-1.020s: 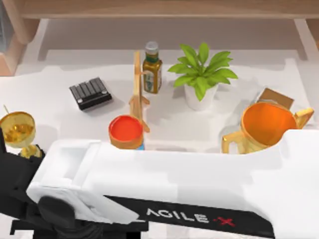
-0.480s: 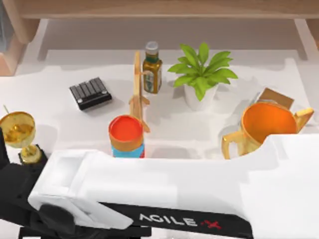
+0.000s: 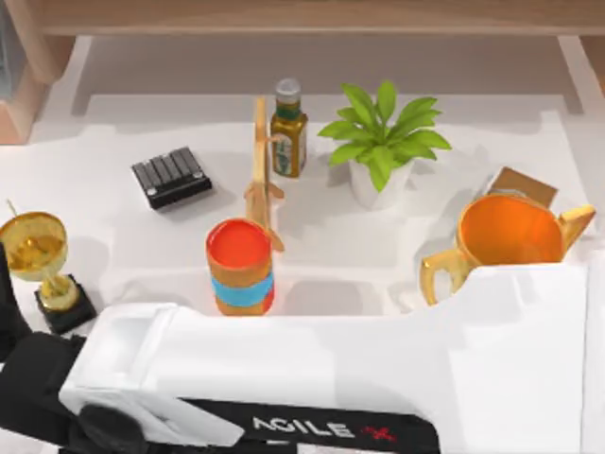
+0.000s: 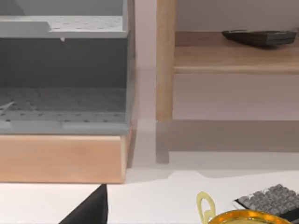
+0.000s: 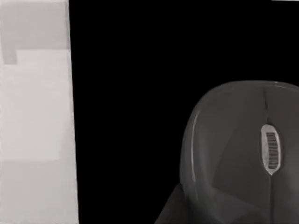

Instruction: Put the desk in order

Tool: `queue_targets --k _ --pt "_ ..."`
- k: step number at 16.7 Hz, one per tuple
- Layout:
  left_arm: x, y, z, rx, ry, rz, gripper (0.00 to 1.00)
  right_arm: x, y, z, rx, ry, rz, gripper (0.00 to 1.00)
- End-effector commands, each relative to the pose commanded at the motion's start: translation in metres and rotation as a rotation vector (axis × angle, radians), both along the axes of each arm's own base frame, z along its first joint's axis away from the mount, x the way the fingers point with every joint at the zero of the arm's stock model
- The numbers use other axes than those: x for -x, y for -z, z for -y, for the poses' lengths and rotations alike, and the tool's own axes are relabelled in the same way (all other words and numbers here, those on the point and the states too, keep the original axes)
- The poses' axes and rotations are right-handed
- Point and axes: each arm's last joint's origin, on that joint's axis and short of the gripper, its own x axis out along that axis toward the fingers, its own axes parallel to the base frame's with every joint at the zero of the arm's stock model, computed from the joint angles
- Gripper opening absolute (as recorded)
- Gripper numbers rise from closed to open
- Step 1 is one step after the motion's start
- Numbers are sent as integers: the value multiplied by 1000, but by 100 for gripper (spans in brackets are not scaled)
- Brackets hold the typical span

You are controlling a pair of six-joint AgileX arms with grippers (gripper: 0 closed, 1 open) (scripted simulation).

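Our right arm (image 3: 359, 378) reaches across the near desk (image 3: 113, 180) above a grey mouse (image 5: 243, 154), likely to collect it; we cannot tell its grip.

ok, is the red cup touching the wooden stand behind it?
Cannot tell. In the top view the cup overlaps the stand's foot, so no gap or contact shows plainly.

desk (image 3: 104, 236): smooth white, wood trim | trophy (image 3: 36, 248): glossy gold | mouse (image 5: 243, 154): glossy grey plastic
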Motion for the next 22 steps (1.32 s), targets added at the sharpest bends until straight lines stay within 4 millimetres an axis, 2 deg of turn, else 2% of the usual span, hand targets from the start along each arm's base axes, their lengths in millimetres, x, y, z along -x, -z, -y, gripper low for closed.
queue_targets --k 12,22 --pt "0 0 0 0 0 0 100 0 0 0 0 0 0 98" --pt "0 0 0 0 0 0 100 0 0 0 -1 1 0 100"
